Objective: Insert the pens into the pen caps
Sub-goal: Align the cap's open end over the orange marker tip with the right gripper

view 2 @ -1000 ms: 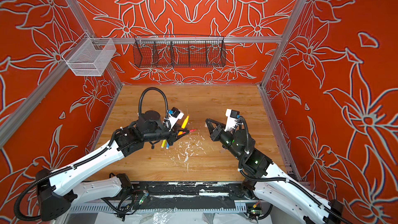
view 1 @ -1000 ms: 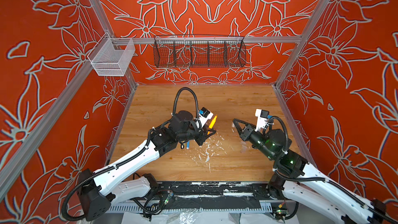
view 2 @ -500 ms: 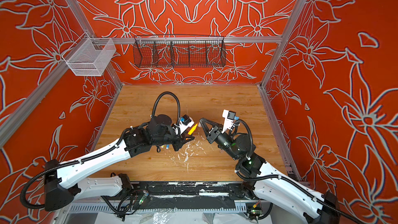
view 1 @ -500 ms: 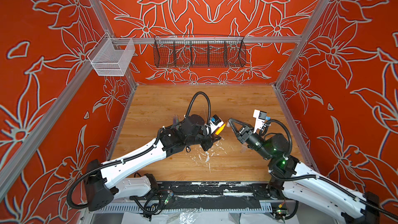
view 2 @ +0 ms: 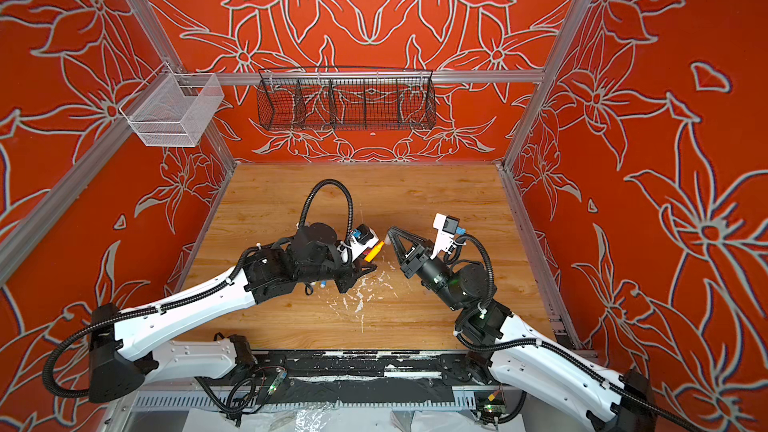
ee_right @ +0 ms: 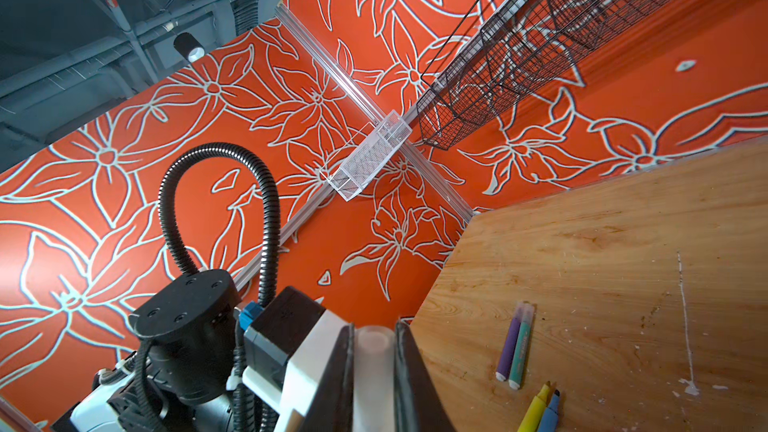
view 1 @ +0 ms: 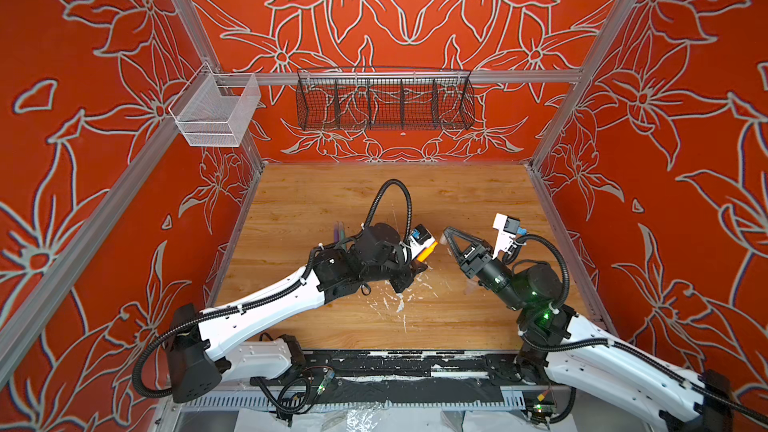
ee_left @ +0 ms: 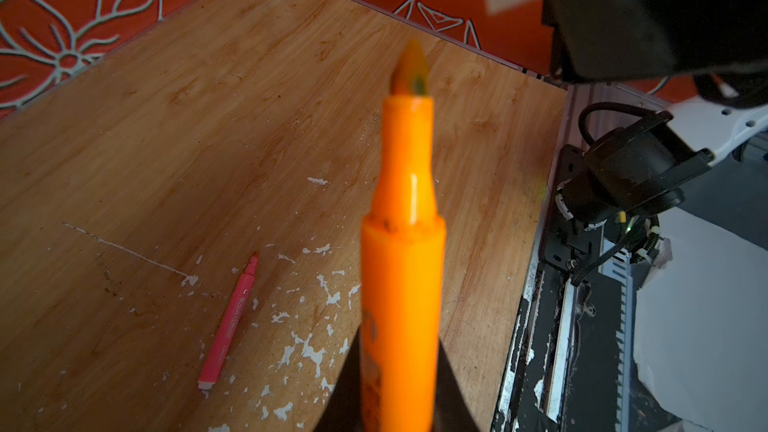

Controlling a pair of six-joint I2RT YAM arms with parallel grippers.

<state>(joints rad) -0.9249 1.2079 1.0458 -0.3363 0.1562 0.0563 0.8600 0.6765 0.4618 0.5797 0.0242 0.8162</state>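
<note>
left arm (view 1: 266, 305) stretched low toward centre, left gripper (view 1: 417, 263) clamped on pen (view 1: 428, 250), right arm (view 1: 602, 363) angled inward, right gripper (view 1: 447, 235) pinching cap (ee_right: 374, 363), tips facing, just apart

Mid-tabletop (view 1: 311, 201): left gripper (view 1: 417, 263) clamps orange pen (view 1: 427, 251), tip aimed at right gripper (view 1: 445, 232), which pinches a faint clear pen cap (view 1: 446, 240); small gap between. Purple-and-green pen pair (view 1: 340, 231) lies behind the left arm, toward the left edge.
</note>
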